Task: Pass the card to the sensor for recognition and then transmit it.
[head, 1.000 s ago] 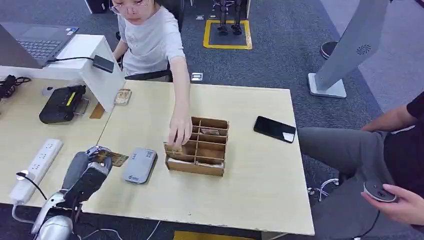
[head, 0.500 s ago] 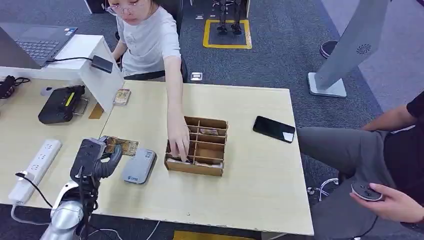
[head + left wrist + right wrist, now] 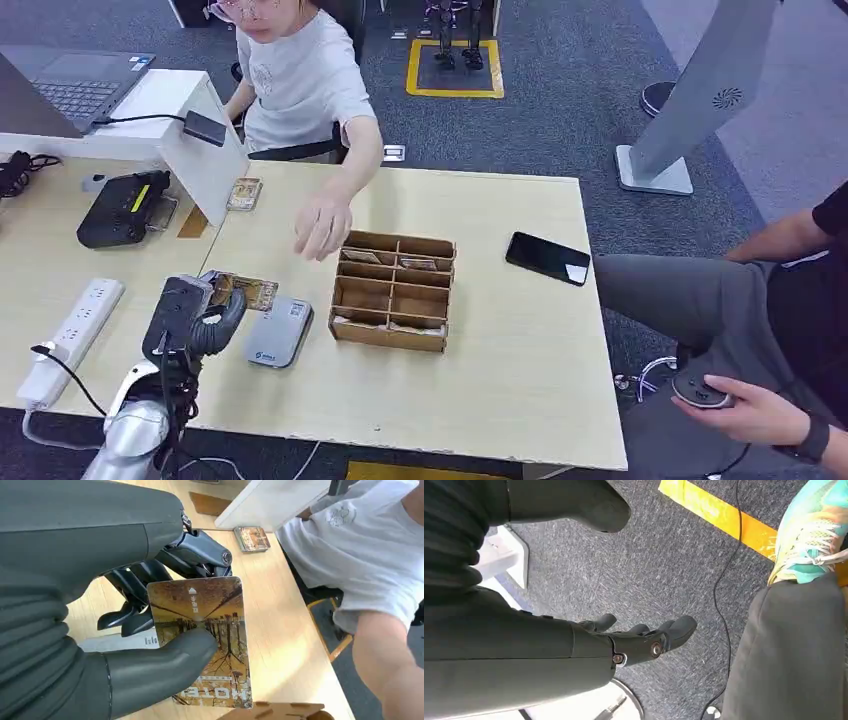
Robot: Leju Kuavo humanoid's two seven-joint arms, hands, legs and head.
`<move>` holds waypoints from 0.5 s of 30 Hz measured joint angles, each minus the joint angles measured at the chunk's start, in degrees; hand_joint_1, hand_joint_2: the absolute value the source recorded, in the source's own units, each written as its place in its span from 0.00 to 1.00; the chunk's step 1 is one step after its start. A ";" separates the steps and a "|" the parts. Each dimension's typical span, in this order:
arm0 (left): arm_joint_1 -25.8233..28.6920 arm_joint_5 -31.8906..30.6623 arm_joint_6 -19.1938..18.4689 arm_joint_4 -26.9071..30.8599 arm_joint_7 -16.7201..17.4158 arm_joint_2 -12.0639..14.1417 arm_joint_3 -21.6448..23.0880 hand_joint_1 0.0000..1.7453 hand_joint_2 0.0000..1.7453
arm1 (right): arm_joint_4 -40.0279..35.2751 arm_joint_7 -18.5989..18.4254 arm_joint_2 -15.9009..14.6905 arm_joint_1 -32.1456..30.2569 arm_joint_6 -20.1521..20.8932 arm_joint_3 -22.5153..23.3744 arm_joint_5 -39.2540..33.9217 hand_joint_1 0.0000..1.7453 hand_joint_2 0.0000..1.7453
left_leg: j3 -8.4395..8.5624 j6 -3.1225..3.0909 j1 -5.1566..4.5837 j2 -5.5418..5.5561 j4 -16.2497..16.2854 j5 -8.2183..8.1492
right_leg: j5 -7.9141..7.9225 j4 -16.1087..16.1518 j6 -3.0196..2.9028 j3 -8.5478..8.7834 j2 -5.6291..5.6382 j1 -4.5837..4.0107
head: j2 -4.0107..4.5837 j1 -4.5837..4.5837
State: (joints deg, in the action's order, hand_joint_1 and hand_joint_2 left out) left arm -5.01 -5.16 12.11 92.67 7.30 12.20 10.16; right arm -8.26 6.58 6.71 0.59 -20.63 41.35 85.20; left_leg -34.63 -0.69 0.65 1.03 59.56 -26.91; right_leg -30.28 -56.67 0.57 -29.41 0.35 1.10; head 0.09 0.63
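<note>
Taking the grey card sensor [image 3: 279,331] on the pale wooden counter [image 3: 500,360] as the landmark: far to its left a white power strip [image 3: 72,327] lies near the counter's edge, and further back on that side sits a black device [image 3: 120,208] with a yellow label. Just left of the sensor is the left robot hand [image 3: 192,315], its thick grey thumb and darker fingers [image 3: 150,580] closed on the card [image 3: 243,291]. In the left wrist view the card [image 3: 202,640] is brown and gold with a tree picture and white lettering, pinched flat between the thumb on its face and the fingers behind it. The card sits at the sensor's back left corner; whether it touches the sensor I cannot tell. Behind the sensor, well apart, a small stack of cards [image 3: 244,192] lies beside a slanted white panel [image 3: 205,165], and a person in a white shirt [image 3: 300,85] reaches a hand [image 3: 322,224] over the counter. Just right of the sensor stands a wooden compartment box [image 3: 393,291] with cards in some slots. Further right a black phone [image 3: 547,258] lies flat. At the far right a seated person holds a small round grey device [image 3: 698,390]. The right robot hand [image 3: 644,640] hangs over grey carpet [image 3: 664,560], its fingers slightly curled and apart, holding nothing
</note>
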 joint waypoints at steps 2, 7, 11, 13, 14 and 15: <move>-0.11 -0.46 0.79 -0.24 0.37 -0.02 0.11 1.00 1.00 | 0.04 -0.04 0.00 0.02 -0.02 0.02 0.00 0.00 1.00 | 0.00 0.00 0.00 0.00 0.00 0.00 | 0.00 0.00 0.00 0.00 0.00 0.00 | -0.02 0.00; -0.93 -2.21 2.95 -1.58 0.48 -0.31 0.57 1.00 1.00 | 0.26 -0.31 0.00 0.10 -0.46 0.02 0.13 0.00 1.00 | 0.00 0.00 0.00 0.00 0.00 0.00 | 0.00 0.00 0.00 -0.01 0.00 0.00 | 0.00 0.00; -1.06 -5.97 5.55 -4.26 1.29 -1.18 1.22 1.00 1.00 | 0.39 -0.61 0.00 0.21 -0.61 0.02 0.48 0.00 1.00 | 0.00 0.01 0.00 0.00 0.00 0.00 | 0.00 -0.01 0.00 0.00 0.00 0.00 | 0.00 0.00; -1.05 -6.62 5.77 -5.51 1.29 -1.62 1.31 1.00 1.00 | 0.46 -0.74 0.02 0.31 -0.61 0.00 0.55 0.00 1.00 | 0.00 0.01 0.00 0.01 0.00 0.01 | 0.00 -0.01 0.00 0.00 0.00 0.00 | 0.00 0.00; -1.06 -6.71 5.81 -6.06 1.29 -1.71 1.33 1.00 1.00 | 0.48 -0.74 0.07 0.35 -0.61 0.00 0.55 0.00 1.00 | 0.00 0.01 0.00 0.00 0.00 0.00 | 0.00 -0.01 0.00 0.00 0.00 0.00 | 0.00 0.00; -1.04 -6.79 5.83 -6.51 1.29 -1.83 1.38 1.00 1.00 | 0.50 -0.74 0.09 0.36 -0.61 0.00 0.55 0.00 1.00 | 0.00 0.01 0.00 0.00 0.00 0.00 | 0.00 -0.01 0.00 0.00 0.00 0.00 | 0.00 0.00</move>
State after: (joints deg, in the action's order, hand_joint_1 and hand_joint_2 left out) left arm -6.05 -11.95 17.94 86.17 8.59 10.36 11.54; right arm -7.76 5.84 6.80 0.95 -21.24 41.35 85.74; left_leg -34.63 -0.68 0.65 1.03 59.56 -26.91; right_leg -30.28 -56.68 0.57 -29.41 0.35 1.10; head 0.09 0.63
